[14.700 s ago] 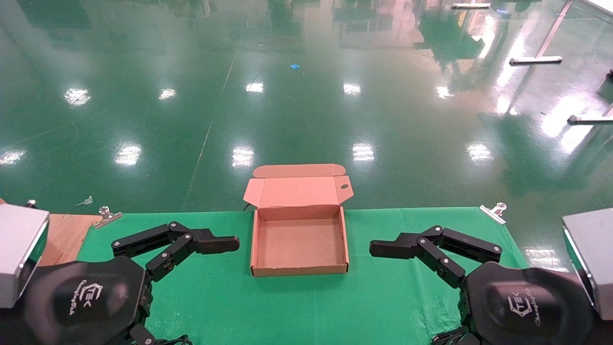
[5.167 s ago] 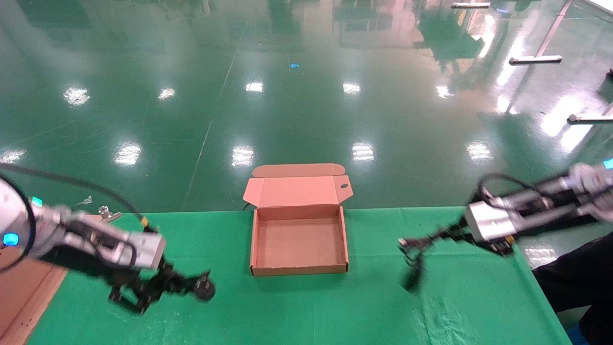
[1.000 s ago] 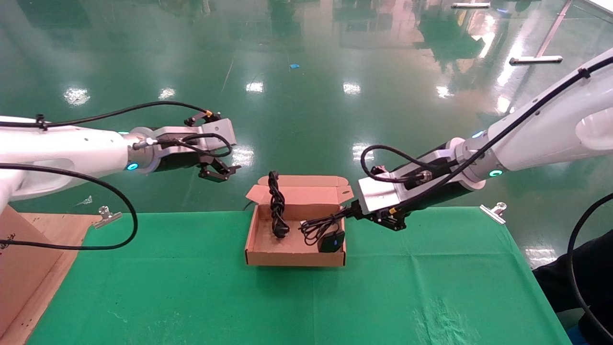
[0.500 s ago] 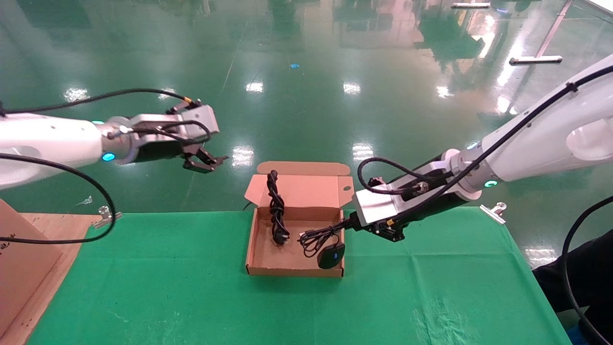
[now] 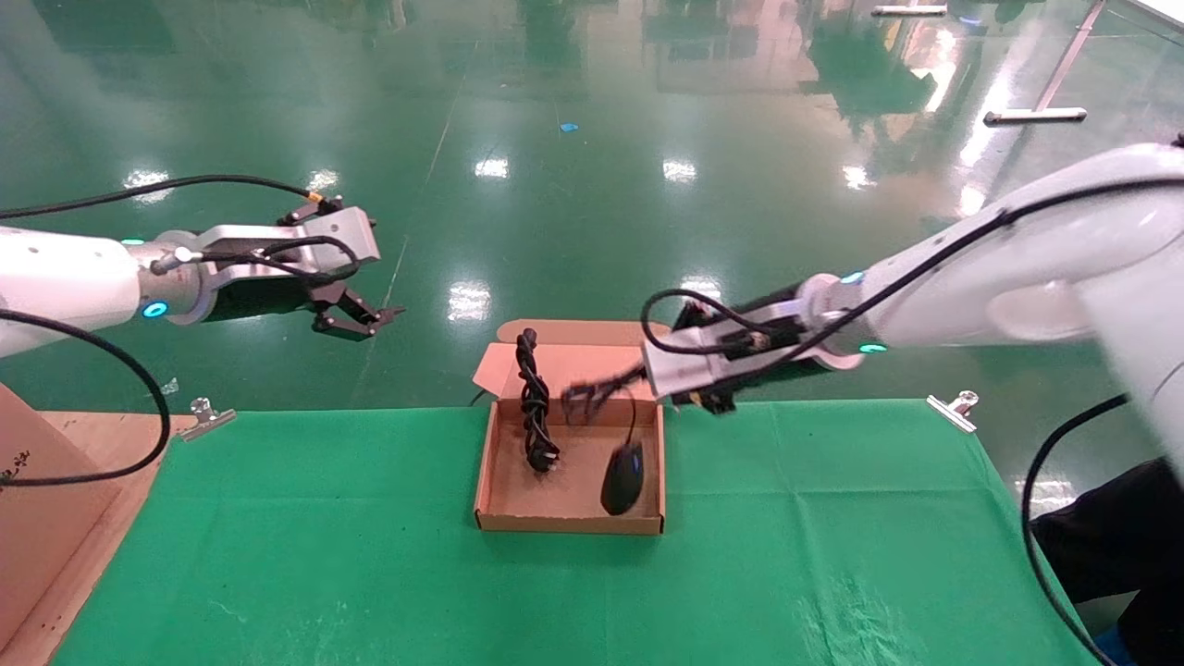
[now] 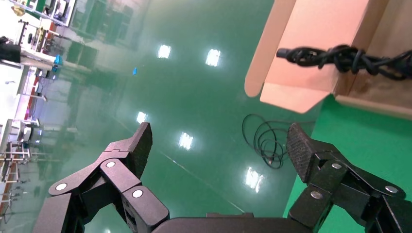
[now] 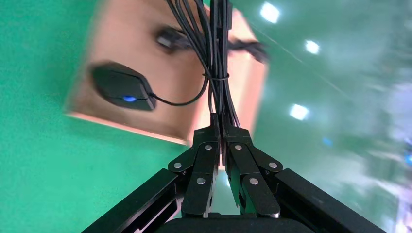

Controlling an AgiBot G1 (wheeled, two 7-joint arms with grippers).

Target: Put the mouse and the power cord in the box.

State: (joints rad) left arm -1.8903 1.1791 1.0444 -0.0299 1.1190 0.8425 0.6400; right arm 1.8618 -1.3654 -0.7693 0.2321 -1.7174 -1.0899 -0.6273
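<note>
The open brown box (image 5: 569,524) sits mid-table on the green cloth. Inside it, the power cord (image 5: 534,407) lies as a twisted bundle along the left side, its far end leaning on the lid; it also shows in the left wrist view (image 6: 346,58). The black mouse (image 5: 622,478) is over the box's right front corner, blue mark visible (image 7: 122,89); I cannot tell whether it rests on the floor. My right gripper (image 5: 645,377) (image 7: 221,127) hovers over the box's back right, shut on the mouse's thin bundled cable. My left gripper (image 5: 359,320) (image 6: 217,138) is open and empty, off to the box's left.
Metal clips (image 5: 205,416) (image 5: 957,407) pin the green cloth (image 5: 370,573) at the table's far corners. A bare wooden board (image 5: 46,536) lies at the left edge. A loose coil of cable (image 6: 265,141) lies on the floor behind the table. A dark-clothed person (image 5: 1119,527) is at the right.
My right gripper moved left over the box's back, and the mouse swung to the right front corner. My left gripper drew back to the left, still open.
</note>
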